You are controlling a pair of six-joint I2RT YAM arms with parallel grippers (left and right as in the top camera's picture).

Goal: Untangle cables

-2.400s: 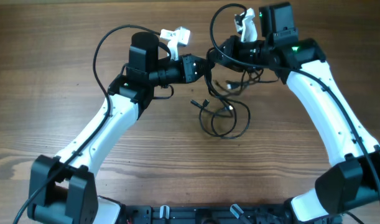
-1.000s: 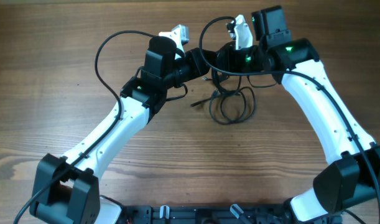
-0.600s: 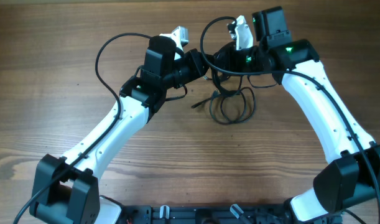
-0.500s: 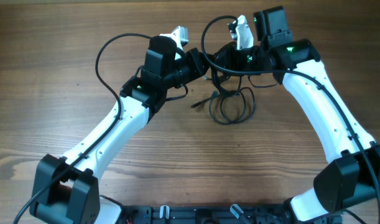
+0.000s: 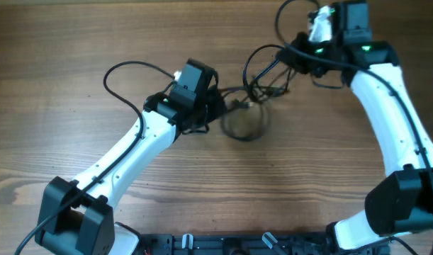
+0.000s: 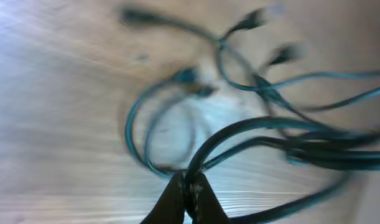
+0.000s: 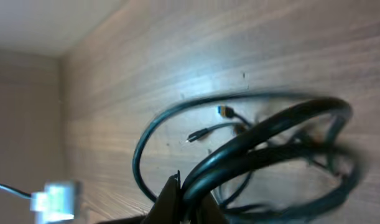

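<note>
Cables (image 5: 254,93): hanging as a loose knot of thin black strands at upper centre of the overhead view, stretching between the two arms, with one blurred loop dangling above the wooden table (image 5: 74,163) just below the knot. Left gripper (image 6: 188,190): pinching fully closed on a single strand at the bottom edge of its wrist view, with rings of cord and small plug ends (image 6: 252,18) fanning out above. Right gripper (image 7: 177,190): likewise clamping tight, on what looks like two strands, at lower centre of its view. Probably drawing the held strands apart, with the knot not yet opening. Risking a tighter knot by pulling outward while crossings are sitting unfreed. Risking a slip as well, with so thin a cord in closed jaws. Risking blind pulling, both wrist views being smeared. Looping nearby at upper left and upper right: thicker arm wires (image 5: 124,66), close enough to be catching a loose end.
</note>
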